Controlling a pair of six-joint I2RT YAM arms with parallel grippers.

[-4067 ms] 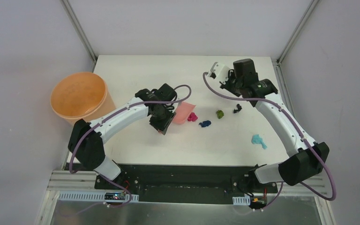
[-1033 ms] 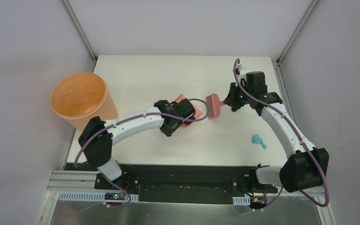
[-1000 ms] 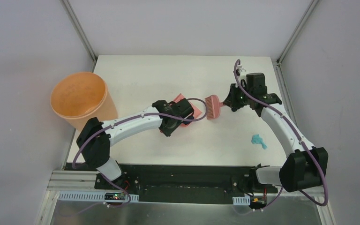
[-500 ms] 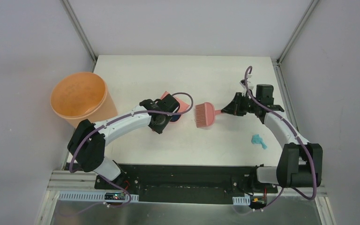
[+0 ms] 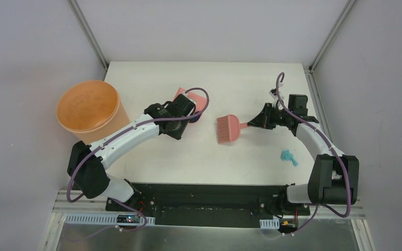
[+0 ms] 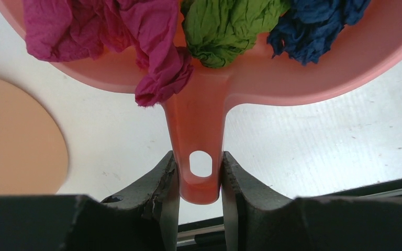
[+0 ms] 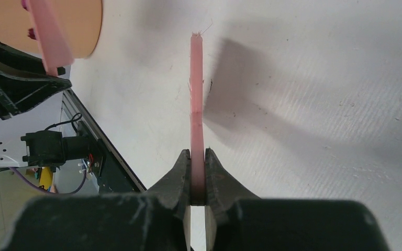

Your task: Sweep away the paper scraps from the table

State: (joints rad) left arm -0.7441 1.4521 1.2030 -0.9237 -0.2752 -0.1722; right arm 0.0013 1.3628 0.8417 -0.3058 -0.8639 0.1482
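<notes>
While the left gripper [image 6: 199,178] is clamping the dustpan [image 6: 314,78] by its handle, paper scraps [image 6: 222,29] are lying in it just beyond the fingertips, and the right gripper [image 7: 197,180] is pinching the brush [image 7: 196,94].

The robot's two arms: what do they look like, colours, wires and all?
The left arm and right arm share one look: slim white shells between chunky black joints. A purple cable loops loosely along each. At the tips, the left gripper and right gripper are black, each with two dark, rough-surfaced fingers. No readable markings show.
</notes>
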